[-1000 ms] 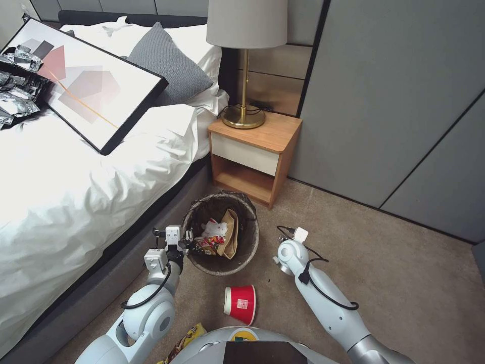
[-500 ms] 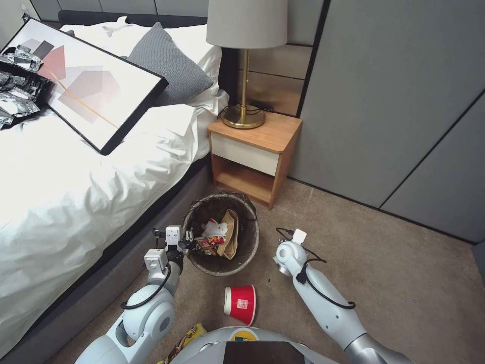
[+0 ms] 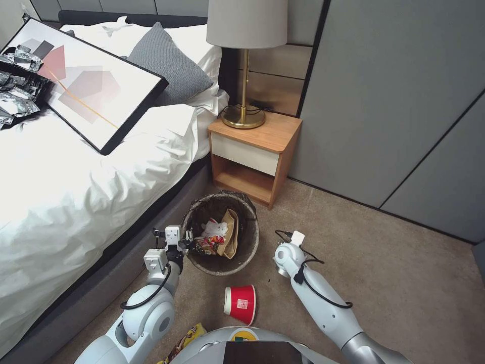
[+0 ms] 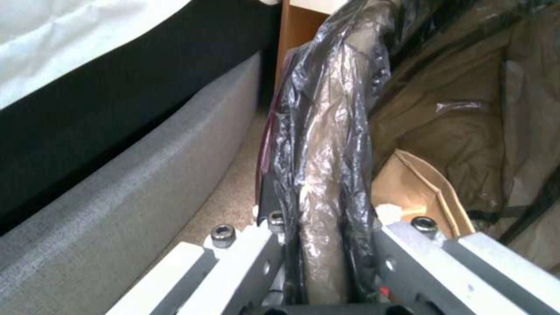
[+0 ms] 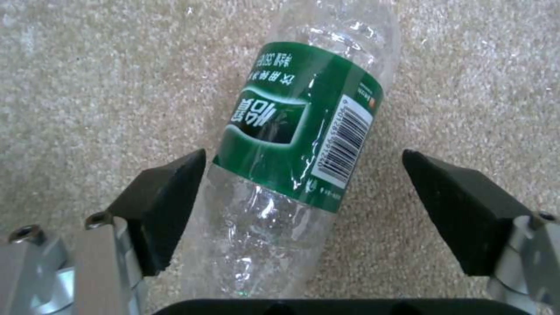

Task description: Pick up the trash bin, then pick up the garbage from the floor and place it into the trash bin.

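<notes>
At the far left of the head view, the white-sheeted bed (image 3: 76,192) fills the frame, and just right of its grey base the left gripper (image 3: 188,241) is seen clamped on the near-left rim of the trash bin (image 3: 247,247). In the left wrist view the jaws are closed tight onto that rim, with the dark bag liner (image 4: 327,144) bunched between the two fingers (image 4: 408,258); the grip appears chosen so the bin is kept steady and mouth-up beside the bed while litter is fed in. The bin is set at frame centre, just in front of the wooden nightstand (image 3: 252,151), and a crumpled brown paper bag (image 3: 231,232), a white tissue wad (image 3: 214,228) and a snack wrapper (image 3: 208,245) are already lying inside. Below it, a red-and-white paper cup (image 3: 240,303) is left on its side on the carpet, and a yellow wrapper (image 3: 184,341) is glimpsed at the bottom edge. Further right, the right arm is reached down toward the floor, near the bin. In the right wrist view the right gripper (image 5: 303,214) is held wide open, nothing gripped, its dark pads (image 5: 166,210) straddling a clear bottle (image 5: 292,153) lying flat on the carpet: green label, barcode, thin crinkled plastic, seemingly empty. The straddle looks like a lineup for a pinch across the label.
</notes>
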`<state>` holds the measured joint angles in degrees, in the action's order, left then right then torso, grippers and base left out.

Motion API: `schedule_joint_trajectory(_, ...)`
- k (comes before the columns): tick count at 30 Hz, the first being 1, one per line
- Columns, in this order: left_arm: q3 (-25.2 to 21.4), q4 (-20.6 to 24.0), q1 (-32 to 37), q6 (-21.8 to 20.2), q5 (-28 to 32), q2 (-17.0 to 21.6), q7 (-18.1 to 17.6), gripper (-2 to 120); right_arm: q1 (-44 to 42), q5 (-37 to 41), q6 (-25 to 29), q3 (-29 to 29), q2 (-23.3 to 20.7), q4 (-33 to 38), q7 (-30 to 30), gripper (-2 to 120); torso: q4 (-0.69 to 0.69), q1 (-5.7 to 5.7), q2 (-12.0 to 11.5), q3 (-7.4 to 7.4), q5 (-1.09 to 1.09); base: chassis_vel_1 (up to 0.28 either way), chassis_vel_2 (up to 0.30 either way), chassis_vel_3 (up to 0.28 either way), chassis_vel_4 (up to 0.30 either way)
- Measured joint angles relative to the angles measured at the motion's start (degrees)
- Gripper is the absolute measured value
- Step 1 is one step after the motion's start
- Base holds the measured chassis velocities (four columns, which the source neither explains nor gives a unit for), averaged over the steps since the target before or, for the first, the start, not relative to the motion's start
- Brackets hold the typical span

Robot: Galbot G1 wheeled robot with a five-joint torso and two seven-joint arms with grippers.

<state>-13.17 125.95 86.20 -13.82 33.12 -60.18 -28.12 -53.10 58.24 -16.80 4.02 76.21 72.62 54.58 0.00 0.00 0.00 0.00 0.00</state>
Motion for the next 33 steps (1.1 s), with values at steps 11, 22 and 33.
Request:
schedule_joint_trajectory(11, 0.01, -0.35, -0.27, 0.13, 0.03, -0.01, -0.02, 0, 0.64, -0.62, 0.10, -0.28, 0.98, -2.36, -0.19, 71, 0.00, 0.00, 0.00, 0.00, 0.00, 0.000, 0.000, 0.000, 0.000)
schedule_joint_trajectory(22, 0.02, -0.51, -0.33, 0.23, 0.11, 0.05, -0.02, 0, 0.89, -0.92, 0.23, -0.33, 1.13, -3.03, -0.28, 52, 0.00, 0.00, 0.00, 0.00, 0.00, 0.000, 0.000, 0.000, 0.000)
schedule_joint_trajectory(33, 0.20, -0.66, -0.50, 0.25, 0.17, 0.13, -0.02, 0, 0.31, -1.37, 0.38, -0.30, 0.75, -1.73, 0.02, 33, 0.00, 0.00, 0.00, 0.00, 0.00, 0.000, 0.000, 0.000, 0.000)
